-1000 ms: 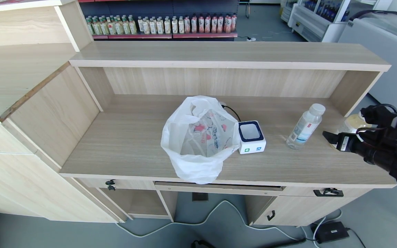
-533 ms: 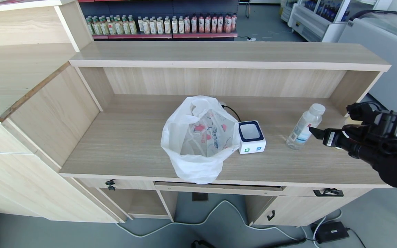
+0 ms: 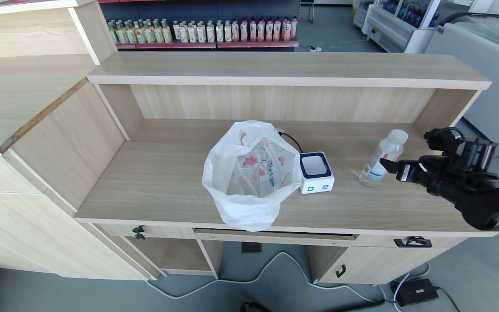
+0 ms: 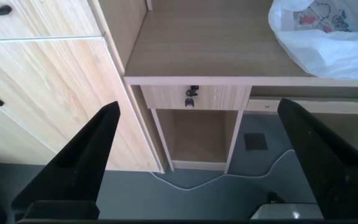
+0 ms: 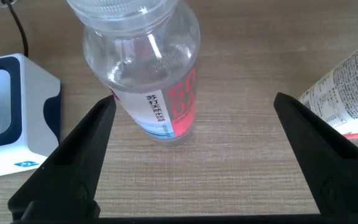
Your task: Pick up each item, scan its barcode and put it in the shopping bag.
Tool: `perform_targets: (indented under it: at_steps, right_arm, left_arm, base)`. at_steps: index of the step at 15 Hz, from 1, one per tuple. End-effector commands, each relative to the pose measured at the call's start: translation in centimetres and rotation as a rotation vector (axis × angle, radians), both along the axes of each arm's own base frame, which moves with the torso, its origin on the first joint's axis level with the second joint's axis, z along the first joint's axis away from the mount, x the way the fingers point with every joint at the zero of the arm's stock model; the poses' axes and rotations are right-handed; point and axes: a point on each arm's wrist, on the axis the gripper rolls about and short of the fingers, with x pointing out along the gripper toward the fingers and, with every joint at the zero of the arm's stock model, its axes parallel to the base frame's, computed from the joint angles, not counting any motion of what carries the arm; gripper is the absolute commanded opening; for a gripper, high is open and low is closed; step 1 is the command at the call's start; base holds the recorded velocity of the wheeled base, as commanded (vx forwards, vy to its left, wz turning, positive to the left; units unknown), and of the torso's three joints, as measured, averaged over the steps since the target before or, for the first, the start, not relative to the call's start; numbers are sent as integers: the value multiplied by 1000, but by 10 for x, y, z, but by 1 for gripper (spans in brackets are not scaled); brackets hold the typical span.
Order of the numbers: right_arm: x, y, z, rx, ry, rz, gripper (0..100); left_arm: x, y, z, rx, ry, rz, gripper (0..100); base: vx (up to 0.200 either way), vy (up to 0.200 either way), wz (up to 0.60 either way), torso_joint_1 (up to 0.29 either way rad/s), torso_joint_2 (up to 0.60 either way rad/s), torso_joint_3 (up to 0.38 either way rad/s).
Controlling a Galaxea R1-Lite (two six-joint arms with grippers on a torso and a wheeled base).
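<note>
Right fingers (image 5: 73, 162) spread wide, empty, either side of the upright water bottle (image 5: 157, 81) near the table's (image 3: 167, 173) right end. Likely a side grasp, keeping the label free for the scanner (image 3: 315, 172). Shopping bag (image 3: 249, 173) gapes mid-table beside the scanner; left fingers (image 4: 73, 168) wide apart, empty.

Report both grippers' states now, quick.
Left gripper: open, holding nothing.
Right gripper: open, holding nothing; fingers wide apart next to the bottle, not clamped on it.

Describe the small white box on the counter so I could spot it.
On the wooden counter, look just right of the white bag. The box is a small white cube with a dark-rimmed window on top, unlike the clear bottle farther right.
</note>
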Motion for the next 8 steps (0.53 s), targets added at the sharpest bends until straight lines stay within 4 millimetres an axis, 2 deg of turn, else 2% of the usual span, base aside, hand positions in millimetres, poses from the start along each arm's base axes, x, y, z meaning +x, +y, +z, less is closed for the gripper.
perform_targets:
  at_steps: [1, 5, 8]
  right_arm:
    - [4, 4, -2, 0, -1, 14, 100]
    - [15, 16, 2, -1, -27, 49, 100]
    - [21, 23, -6, -3, -18, 66, 100]
  left_arm:
    - [0, 0, 0, 0, -2, 0, 100]
    - [0, 0, 0, 0, -2, 0, 100]
    - [0, 0, 0, 0, 0, 0, 100]
  base:
    - [0, 0, 0, 0, 0, 0]
    - [0, 0, 0, 0, 0, 0]
    - [0, 0, 0, 0, 0, 0]
